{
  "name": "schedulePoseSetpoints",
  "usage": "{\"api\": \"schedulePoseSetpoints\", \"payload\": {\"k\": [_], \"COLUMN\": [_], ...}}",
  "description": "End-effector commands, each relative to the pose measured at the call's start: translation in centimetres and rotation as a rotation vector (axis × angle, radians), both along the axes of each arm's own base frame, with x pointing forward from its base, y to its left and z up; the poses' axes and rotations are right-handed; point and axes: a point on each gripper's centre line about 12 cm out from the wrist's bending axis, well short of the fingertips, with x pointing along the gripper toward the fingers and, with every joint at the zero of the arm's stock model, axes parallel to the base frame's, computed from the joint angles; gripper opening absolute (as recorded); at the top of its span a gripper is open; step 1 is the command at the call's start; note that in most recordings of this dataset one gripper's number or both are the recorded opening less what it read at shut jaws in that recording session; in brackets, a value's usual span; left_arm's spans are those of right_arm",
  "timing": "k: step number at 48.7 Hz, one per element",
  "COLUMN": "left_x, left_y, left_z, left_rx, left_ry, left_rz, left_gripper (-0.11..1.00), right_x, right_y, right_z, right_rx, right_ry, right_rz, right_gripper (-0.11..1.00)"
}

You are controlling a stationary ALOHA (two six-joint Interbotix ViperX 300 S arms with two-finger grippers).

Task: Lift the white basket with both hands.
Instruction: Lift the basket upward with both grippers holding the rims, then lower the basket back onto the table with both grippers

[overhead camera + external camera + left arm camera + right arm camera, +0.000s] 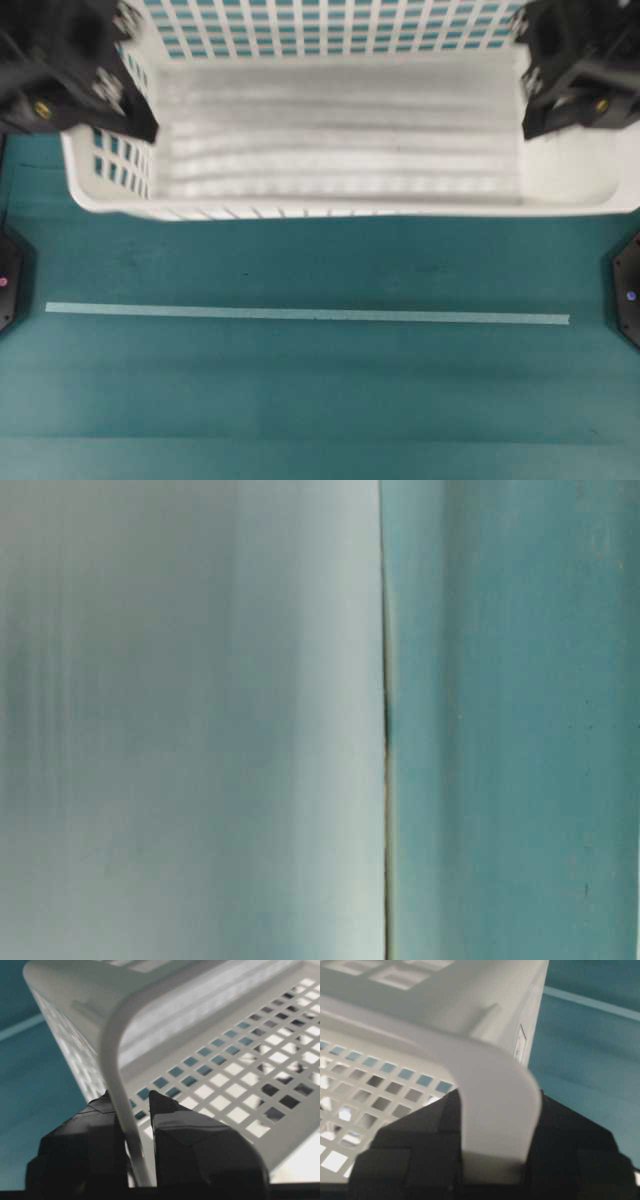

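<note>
Teal table; basket rim between fingers (both sides)

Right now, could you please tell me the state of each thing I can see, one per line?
white basket: upright, empty, gripped at both end walls.
left gripper: jaws shut on the basket's left rim.
right gripper: jaws shut on the basket's right rim.
strip of tape: lying flat on the green table.

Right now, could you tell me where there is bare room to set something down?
The green table is bare from the white basket across the pale tape line to the near edge. The far end is crowded: both grippers clamp the basket's side rims, left and right.
</note>
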Motion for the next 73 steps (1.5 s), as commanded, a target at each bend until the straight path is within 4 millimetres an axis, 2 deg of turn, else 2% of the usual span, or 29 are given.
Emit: {"api": "schedulePoseSetpoints", "payload": {"k": [1, 16, 22, 31, 43, 48, 59, 65, 73], "left_x": [1.5, 1.1, 1.9, 2.9, 2.5, 2.4, 2.1, 2.1, 2.2], "left_y": [0.0, 1.1, 0.8, 0.7, 0.6, 0.7, 1.2, 0.8, 0.2], "left_z": [-0.9, -5.9, -8.2, -12.1, -18.0, -19.5, -24.1, -25.9, -28.4], "left_rx": [0.055, 0.063, 0.061, 0.062, 0.055, 0.054, 0.033, 0.004, -0.025], "left_ry": [-0.020, -0.010, -0.045, -0.043, 0.050, 0.045, 0.104, 0.125, 0.136], "left_rz": [-0.050, -0.020, -0.032, -0.038, -0.042, -0.039, -0.009, 0.011, 0.025], "left_gripper": [0.01, 0.01, 0.01, 0.01, 0.01, 0.01, 0.01, 0.01, 0.01], "right_x": [2.6, 2.7, 2.3, 2.2, 2.1, 1.9, 1.5, 1.7, 2.4], "right_y": [1.0, 1.0, 1.1, 0.8, 0.8, 0.8, 0.9, 1.1, 0.9], "right_z": [-2.3, -8.8, -12.3, -15.7, -20.2, -22.2, -26.9, -28.6, -29.7], "right_rx": [-0.003, 0.013, 0.049, 0.084, 0.097, 0.087, 0.063, 0.085, 0.080], "right_ry": [-0.004, 0.004, -0.041, -0.106, -0.059, -0.043, -0.011, 0.007, 0.006], "right_rz": [0.090, 0.064, 0.029, -0.036, -0.047, -0.035, 0.023, 0.012, 0.009], "right_gripper": [0.20, 0.20, 0.20, 0.20, 0.20, 0.20, 0.20, 0.20, 0.20]}}
